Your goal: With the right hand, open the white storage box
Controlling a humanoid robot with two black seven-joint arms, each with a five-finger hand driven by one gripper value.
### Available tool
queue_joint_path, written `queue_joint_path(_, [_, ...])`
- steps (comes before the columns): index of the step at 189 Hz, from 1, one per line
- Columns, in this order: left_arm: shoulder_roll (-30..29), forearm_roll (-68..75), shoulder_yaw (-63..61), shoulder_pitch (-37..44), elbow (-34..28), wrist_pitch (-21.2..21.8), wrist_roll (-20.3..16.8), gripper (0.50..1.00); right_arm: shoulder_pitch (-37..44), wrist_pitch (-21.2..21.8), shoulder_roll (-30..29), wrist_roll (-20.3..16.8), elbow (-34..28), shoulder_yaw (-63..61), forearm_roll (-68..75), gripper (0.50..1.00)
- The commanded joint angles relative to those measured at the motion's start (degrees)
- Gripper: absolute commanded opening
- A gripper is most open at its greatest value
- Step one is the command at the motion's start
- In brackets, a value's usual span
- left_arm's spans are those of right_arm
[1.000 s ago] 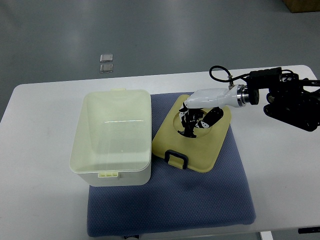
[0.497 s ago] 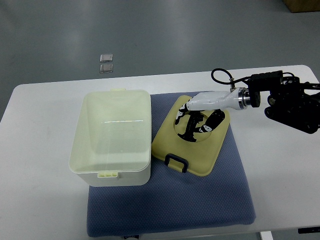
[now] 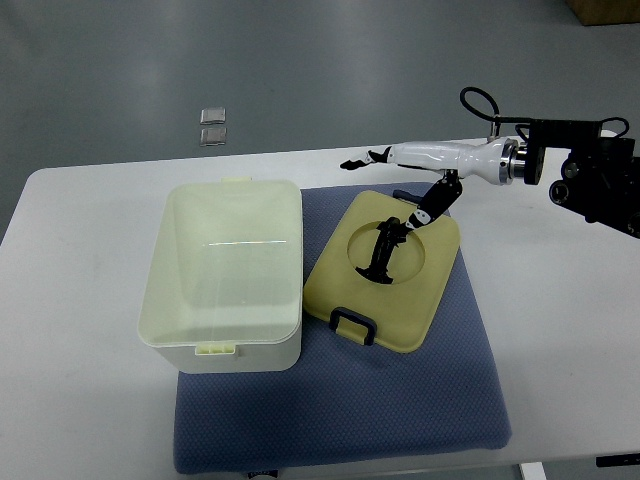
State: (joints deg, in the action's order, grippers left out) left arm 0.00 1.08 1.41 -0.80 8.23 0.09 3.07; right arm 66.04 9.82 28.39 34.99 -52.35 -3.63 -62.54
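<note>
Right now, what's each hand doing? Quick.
Right hand: open, fingers spread, holding nothing, above the far edge of the lid.
Left hand: not in view.

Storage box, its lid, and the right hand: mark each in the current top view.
storage box (image 3: 222,262): top view, inner floor of the open box.
lid (image 3: 415,300): top view, flat yellow surface right of the black latch.
right hand (image 3: 425,156): top view, white back of the hand.
</note>
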Motion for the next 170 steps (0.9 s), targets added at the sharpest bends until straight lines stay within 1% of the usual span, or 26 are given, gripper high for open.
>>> queue_joint_path(1, [0.0, -0.03, 0.0, 0.01, -0.06, 0.0, 0.01, 1.0, -0.65, 0.55, 1.05, 0.01, 0.32, -2.25, 8.04, 0.926])
queue_joint_path(25, [0.0, 0.06, 0.0, 0.01, 0.03, -0.09, 0.01, 1.0, -1.79, 0.9, 3.07, 0.01, 2.34, -4.62, 19.46, 0.926])
queue_joint_path(75, [0.0, -0.03, -0.09, 0.01, -0.15, -0.09, 0.01, 1.0, -8.29, 0.11, 2.46, 0.01, 8.58, -13.32, 34.32, 0.926])
queue_joint_path(114, [0.0, 0.06, 0.0, 0.01, 0.03, -0.09, 0.01, 1.0, -15.41, -0.24, 2.02, 0.01, 9.2, -18.69, 43.47, 0.928])
queue_joint_path(139, [0.0, 0.06, 0.0, 0.01, 0.03, -0.09, 0.01, 1.0, -19.28, -1.56, 0.17, 0.01, 10.17, -19.04, 48.56, 0.928])
queue_joint_path(170, [0.0, 0.06, 0.0, 0.01, -0.06, -0.09, 0.01, 1.0, -23.67, -2.44, -4.58, 0.01, 11.75, -19.04, 55.51, 0.928])
